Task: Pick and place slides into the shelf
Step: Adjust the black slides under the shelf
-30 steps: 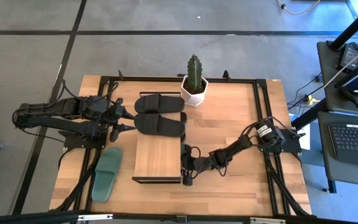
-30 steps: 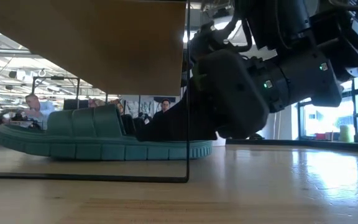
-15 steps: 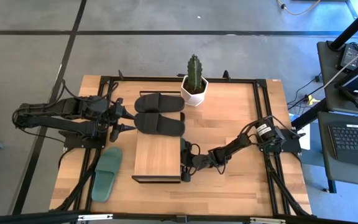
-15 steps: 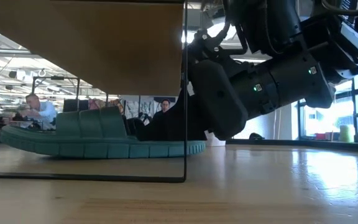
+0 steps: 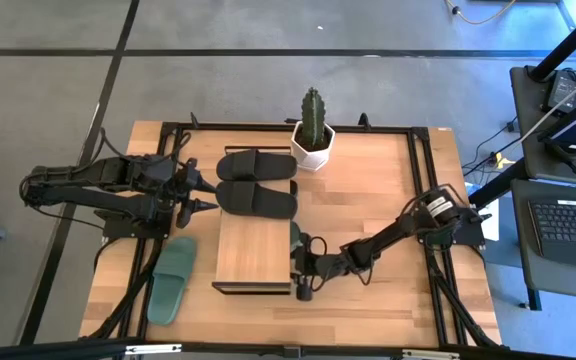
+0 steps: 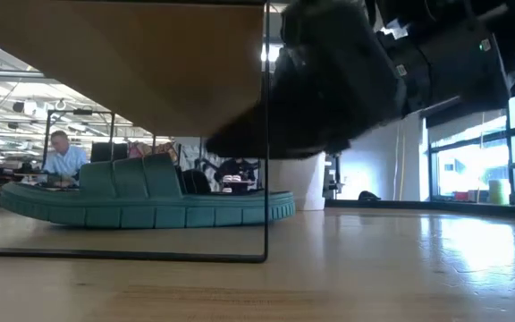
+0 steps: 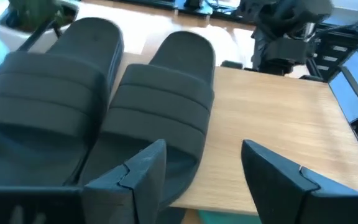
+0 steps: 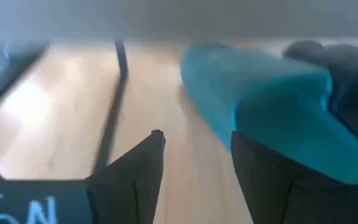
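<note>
One green slide [image 6: 150, 201] lies flat on its sole on the table under the shelf [image 5: 253, 250]. It also shows in the right wrist view [image 8: 266, 99]. My right gripper [image 8: 194, 140] is open at the shelf's right side [image 5: 303, 280], raised above that slide's end and apart from it. A second green slide [image 5: 173, 280] lies on the table left of the shelf. Two black slides [image 5: 258, 165] [image 5: 258, 200] lie side by side by the shelf's far edge. My left gripper [image 7: 204, 146] is open and hovers left of them [image 5: 206, 195].
A potted cactus [image 5: 313, 135] stands at the far edge beside the black slides. The shelf's thin black frame leg [image 6: 265, 179] stands just in front of my right gripper. Bare tabletop lies to the right and near side of the shelf [image 5: 388, 300].
My right gripper was low at the green slide's right end under the shelf. It has risen clear of the slide. The slide has slid a little toward the table's left, farther under the shelf, and now lies free.
</note>
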`<move>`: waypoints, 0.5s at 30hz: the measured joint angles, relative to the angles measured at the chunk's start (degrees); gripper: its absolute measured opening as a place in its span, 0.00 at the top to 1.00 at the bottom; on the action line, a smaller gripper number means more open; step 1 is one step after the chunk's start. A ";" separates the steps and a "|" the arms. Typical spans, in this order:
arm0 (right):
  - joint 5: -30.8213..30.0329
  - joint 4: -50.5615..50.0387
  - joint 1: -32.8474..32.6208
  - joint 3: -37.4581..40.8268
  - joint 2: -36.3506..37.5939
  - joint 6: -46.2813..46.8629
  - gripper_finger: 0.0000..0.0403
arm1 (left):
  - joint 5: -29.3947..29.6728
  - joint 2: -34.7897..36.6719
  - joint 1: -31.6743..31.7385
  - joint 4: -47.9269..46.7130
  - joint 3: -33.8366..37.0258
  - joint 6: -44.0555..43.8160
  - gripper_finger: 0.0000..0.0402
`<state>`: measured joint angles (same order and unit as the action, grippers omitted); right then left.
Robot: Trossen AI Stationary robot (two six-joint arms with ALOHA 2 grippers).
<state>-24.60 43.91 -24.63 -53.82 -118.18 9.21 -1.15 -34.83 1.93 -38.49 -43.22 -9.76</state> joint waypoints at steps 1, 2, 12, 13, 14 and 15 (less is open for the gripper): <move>0.00 -3.08 -0.08 0.00 0.82 0.94 0.54 | 0.00 0.00 0.00 -0.45 0.00 -1.11 0.50; 0.00 -5.99 -0.08 0.02 1.42 1.87 0.54 | 0.00 0.00 -0.01 -1.25 0.00 -2.41 0.50; -1.93 -23.49 -0.38 0.68 8.71 7.08 0.54 | 0.02 0.00 -0.26 -12.41 0.00 -14.70 0.50; -1.92 -25.05 -0.44 0.68 9.64 7.21 0.54 | 0.16 -0.01 -0.26 -13.35 0.00 -15.83 0.50; -1.90 -26.67 -0.49 0.68 10.55 7.26 0.54 | 0.56 -0.02 -0.26 -14.26 0.00 -17.11 0.50; -1.90 -28.39 -0.57 0.68 11.50 7.25 0.54 | 1.22 -0.03 -0.26 -14.96 0.00 -18.18 0.50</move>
<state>-26.50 15.52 -25.20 -53.15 -106.68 16.46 0.07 -34.86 1.67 -53.45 -43.22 -27.94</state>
